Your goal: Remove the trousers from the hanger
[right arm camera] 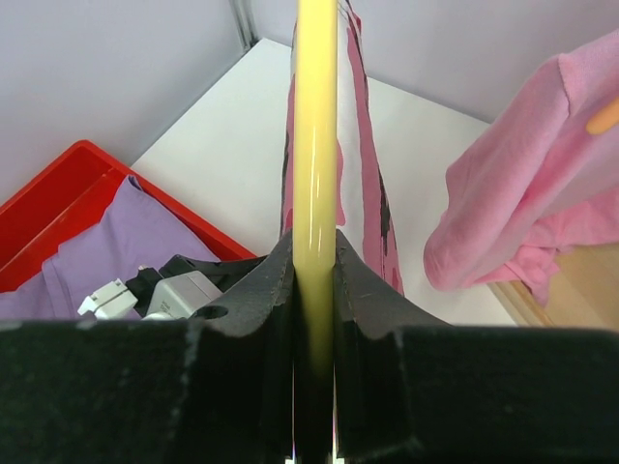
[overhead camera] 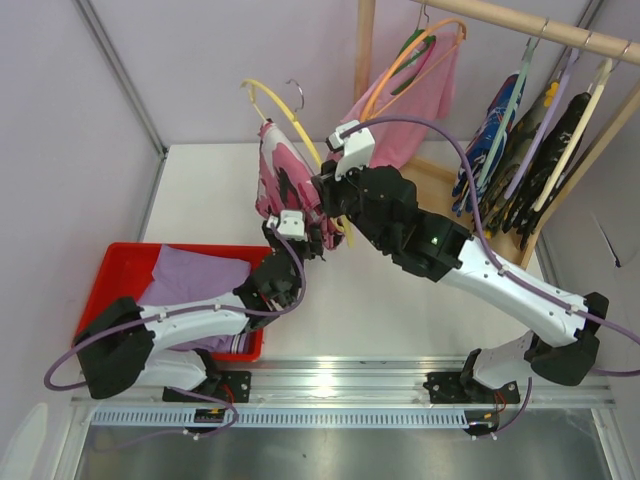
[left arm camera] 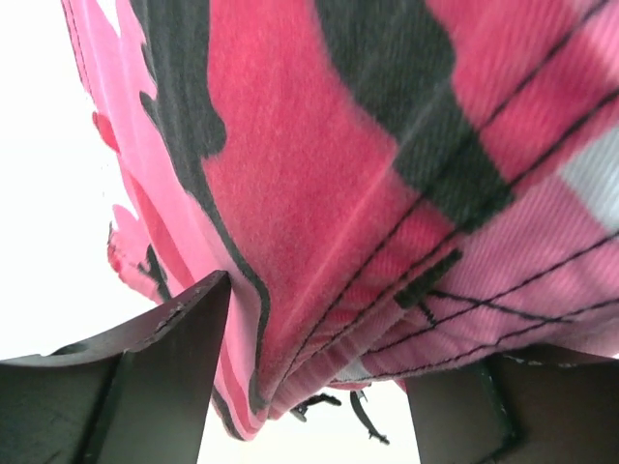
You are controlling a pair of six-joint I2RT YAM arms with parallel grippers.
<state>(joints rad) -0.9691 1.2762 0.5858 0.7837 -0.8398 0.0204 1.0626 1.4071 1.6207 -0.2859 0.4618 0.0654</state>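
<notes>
Right gripper (right arm camera: 314, 280) is clamped tight on the hanger (right arm camera: 314, 145), fingers pinching the yellow bar edge-on, holding it up over the table (overhead camera: 210, 190). Trousers (overhead camera: 280, 175) hang from the hanger's lower bar, draped down its left side, above the table and just beside the red bin (overhead camera: 105, 270). Left gripper (left arm camera: 319, 329) is up under the lower hem: the fingers (left arm camera: 164, 367) sit either side of the bunched cloth, left one touching it. Can't tell whether the pads are biting or only bracketing the fold. Step in hand, as I read it: hanger secured, getting a hold on the cloth so I can strip it off. Nothing is off the hanger yet. Next move needs a confirmed pinch on the hem, then a pull down and away along the lower bar toward its free end while my right arm holds the hanger steady or tilts it to let the cloth slide. Risks: cloth snagging on the lower bar, or the thin bar twisting in my right grip. The pink garment (right arm camera: 542, 193) on the rack is close behind, so I'd keep the swing small.
</notes>
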